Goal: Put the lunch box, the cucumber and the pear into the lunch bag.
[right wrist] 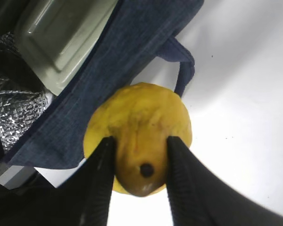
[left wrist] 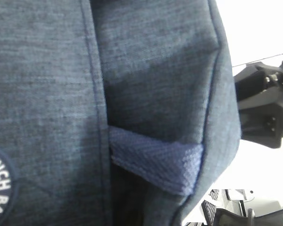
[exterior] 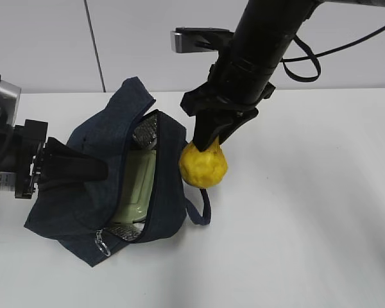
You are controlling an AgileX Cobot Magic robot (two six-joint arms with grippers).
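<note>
Two arms at work: we note each has its own job, one steadying, one carrying.
Zipper pull [exterior: 102,244]: nearest us, the metal ring hangs against the fabric [exterior: 308,244] at the bag's front corner, the zip undone.
Lunch bag [exterior: 170,186]: standing upright, mouth gaping, foil lining showing; we judge it is held so to keep the mouth wide.
Lunch box [exterior: 136,186]: already inside, sage lid facing out of the opening.
Left gripper [exterior: 83,170]: closed down, seemingly pinching the bag's navy fabric [left wrist: 47,84]; the fingertips are hidden from us.
Pear [exterior: 203,165]: clamped by the neck, hanging just beside the bag's right wall, not yet inside.
Right gripper [exterior: 215,136]: jaws closed on the pear from above.
Cucumber: we cannot see it anywhere.
</note>
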